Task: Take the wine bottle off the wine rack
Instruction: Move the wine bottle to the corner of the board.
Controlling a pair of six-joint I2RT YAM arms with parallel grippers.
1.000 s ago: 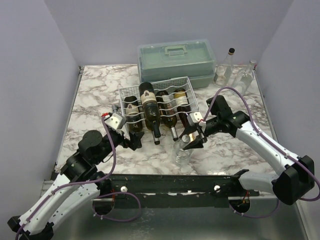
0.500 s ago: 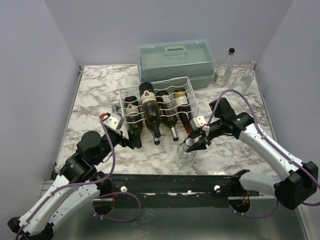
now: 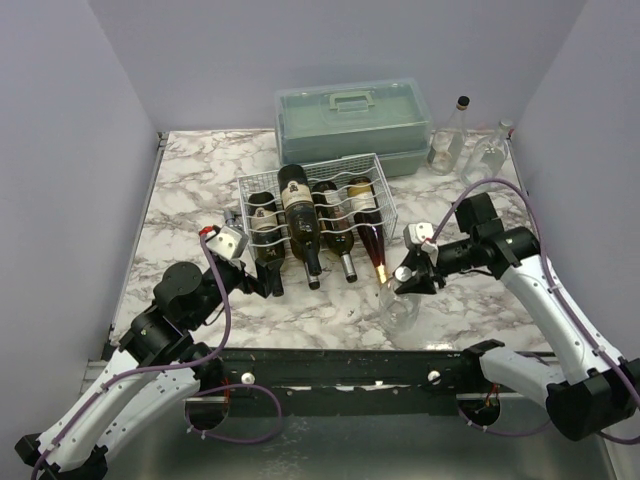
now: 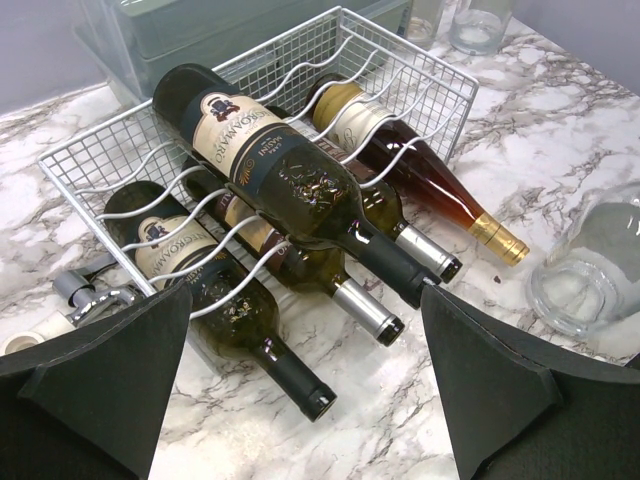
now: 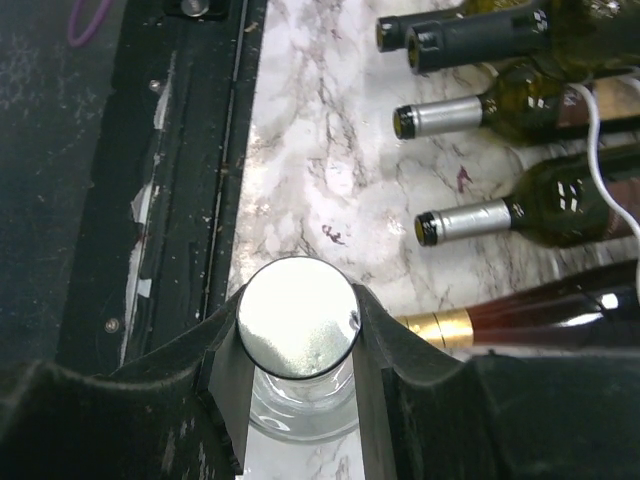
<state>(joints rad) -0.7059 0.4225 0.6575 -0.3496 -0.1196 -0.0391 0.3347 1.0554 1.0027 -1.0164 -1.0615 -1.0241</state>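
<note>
dark bottle (image 4: 270, 170) label: roughly "CRONMARO", letters soft | left fingers (image 4: 110, 380) spread wide, facing wine rack (image 4: 410, 45) | right fingers (image 5: 390, 340) clamped on clear bottle (image 5: 297, 318) neck, upright

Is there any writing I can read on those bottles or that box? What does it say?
"CRONMARO", roughly, letters soft: label of the dark top bottle lying in the wine rack.
Label of the front left bottle: roughly the same word, letters soft.
Cream label of the amber bottle, and all small print: unreadable.
On the grey-green case and the clear bottle: no writing seen.
</note>
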